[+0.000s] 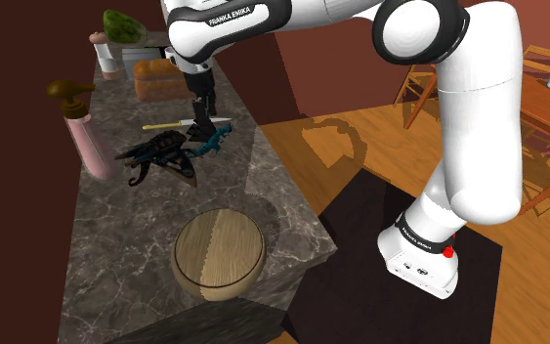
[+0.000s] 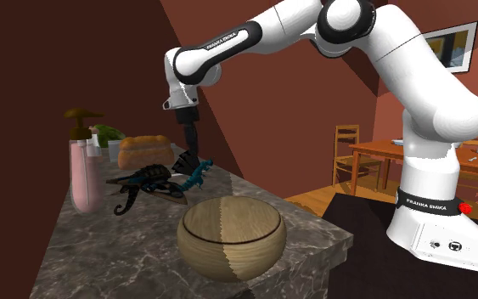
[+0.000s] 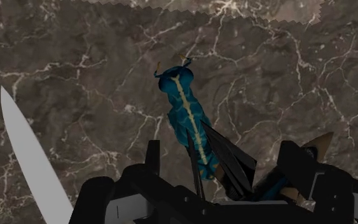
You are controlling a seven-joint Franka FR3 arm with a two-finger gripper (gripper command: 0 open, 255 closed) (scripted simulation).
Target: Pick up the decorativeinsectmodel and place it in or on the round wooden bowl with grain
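The insect model [image 1: 165, 156] lies on the marble counter [image 1: 116, 244]. It has dark wings and legs and a blue body with a pale stripe [image 3: 184, 111]. My black gripper [image 1: 201, 127] hangs just over its blue end, open, with the fingers either side of the dark wings [image 3: 228, 159] and not clasping them. From the side, the gripper [image 2: 186, 160] stands just above the insect model [image 2: 156, 180]. The round wooden bowl [image 1: 219, 252] stands empty nearer the counter's front end, a hand's width from the insect; it is also in the second exterior view [image 2: 231, 234].
A pink pump bottle [image 1: 85, 132] stands beside the insect. A knife [image 1: 180, 124] lies just behind the gripper, its blade [image 3: 28, 159] close to one finger. A bread loaf [image 1: 160, 78] and a shaker [image 1: 106, 54] sit further back. The counter edge [image 1: 292, 186] drops to wooden floor.
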